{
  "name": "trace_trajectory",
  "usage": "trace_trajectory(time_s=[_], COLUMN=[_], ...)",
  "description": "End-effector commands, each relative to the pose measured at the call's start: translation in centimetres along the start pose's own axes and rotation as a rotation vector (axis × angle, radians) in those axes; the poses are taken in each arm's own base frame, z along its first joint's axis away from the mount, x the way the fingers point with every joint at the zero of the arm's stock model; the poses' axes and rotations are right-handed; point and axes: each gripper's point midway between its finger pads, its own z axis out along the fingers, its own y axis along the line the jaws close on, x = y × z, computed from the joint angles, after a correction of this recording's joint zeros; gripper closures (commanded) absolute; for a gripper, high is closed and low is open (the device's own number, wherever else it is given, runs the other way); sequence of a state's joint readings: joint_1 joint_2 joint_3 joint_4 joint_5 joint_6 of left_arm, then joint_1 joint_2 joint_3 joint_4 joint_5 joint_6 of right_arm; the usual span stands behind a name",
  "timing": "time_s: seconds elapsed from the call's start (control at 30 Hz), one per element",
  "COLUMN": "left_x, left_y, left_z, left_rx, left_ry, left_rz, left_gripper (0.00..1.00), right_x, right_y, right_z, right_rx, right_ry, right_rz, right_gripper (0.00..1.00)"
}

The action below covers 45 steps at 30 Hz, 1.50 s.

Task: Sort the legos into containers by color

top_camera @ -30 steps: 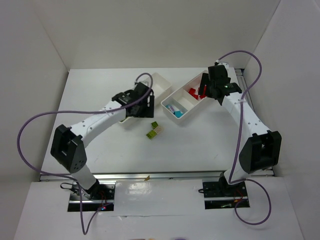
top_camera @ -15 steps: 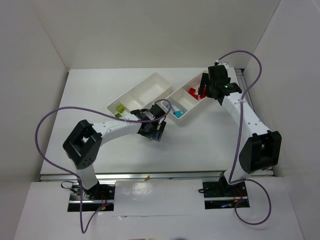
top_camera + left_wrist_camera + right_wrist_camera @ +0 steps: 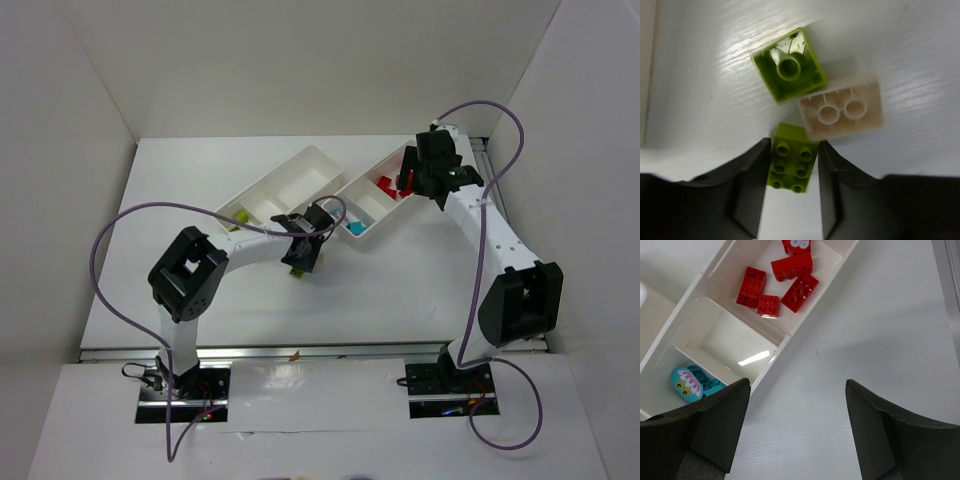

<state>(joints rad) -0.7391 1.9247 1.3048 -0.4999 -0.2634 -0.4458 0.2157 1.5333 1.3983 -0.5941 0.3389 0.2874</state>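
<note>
White surface is carrying everything. Nearest you, your left end effector is pinching a lime brick, studs up, on that surface. It is sitting just beside an upturned beige brick and an upturned lime brick. Farther back, your right end effector is hovering wide open by the right tray, which is holding red bricks and, two compartments over, cyan pieces.

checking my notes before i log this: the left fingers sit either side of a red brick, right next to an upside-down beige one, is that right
Not quite. The left fingers sit either side of a lime green brick, not a red one; the left wrist view shows this. The rest holds: it lies right next to the upside-down beige brick.
</note>
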Motion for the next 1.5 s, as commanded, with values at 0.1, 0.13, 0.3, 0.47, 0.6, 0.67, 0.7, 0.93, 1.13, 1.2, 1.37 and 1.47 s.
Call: trace_trajectory(time_s=[0.1, 0.13, 0.3, 0.47, 0.6, 0.67, 0.7, 0.93, 1.13, 1.2, 1.37, 1.47], left_x=[-2.9, -2.7, -5.1, -7.1, -7.7, -7.8, -7.9, -8.0, -8.4, -9.0, -9.9, -8.9], left_y=[0.2, 0.4, 1.7, 6.9, 13.2, 16.0, 16.5, 18.8, 18.5, 16.3, 7.9, 4.2], left_z=[-3.9, -4.7, -9.6, -11.7, -11.8, -11.2, -10.6, -8.2, -8.5, -9.6, -12.7, -11.4], left_rx=[0.014, 0.009, 0.016, -0.049, -0.138, -0.164, -0.163, -0.163, -0.154, -0.144, -0.015, 0.020], left_ry=[-0.058, -0.044, -0.112, -0.129, -0.125, -0.120, -0.116, -0.078, -0.095, -0.139, -0.243, -0.214], left_rz=[-0.007, -0.003, -0.061, -0.209, -0.434, -0.525, -0.542, -0.642, -0.624, -0.534, -0.302, -0.236], left_gripper=[0.73, 0.74, 0.74, 0.74, 0.74, 0.74, 0.74, 0.47, 0.04, 0.09, 0.17, 0.14], right_x=[-1.0, -1.0, -1.0, -0.9, -0.9, -0.9, -0.9, -0.9, -1.0, -1.0, -1.0, -0.8], right_y=[-0.4, -0.4, -0.4, -0.2, -0.2, -0.2, -0.2, -0.2, -0.5, -0.5, -0.5, -0.4], right_z=[-1.5, -1.5, -1.5, -1.5, -1.5, -1.5, -1.5, -1.5, -1.9, -1.9, -1.9, -1.6], right_rx=[0.007, 0.007, 0.007, -0.002, -0.002, -0.002, -0.002, -0.002, 0.007, 0.007, 0.007, 0.010], right_ry=[-0.041, -0.041, -0.041, -0.038, -0.038, -0.038, -0.038, -0.038, -0.041, -0.041, -0.041, -0.033], right_rz=[0.007, 0.007, 0.007, 0.007, 0.007, 0.007, 0.007, 0.007, 0.007, 0.007, 0.007, 0.013], right_gripper=[0.16, 0.16, 0.16, 0.16, 0.16, 0.16, 0.16, 0.16, 0.16, 0.16, 0.16, 0.16])
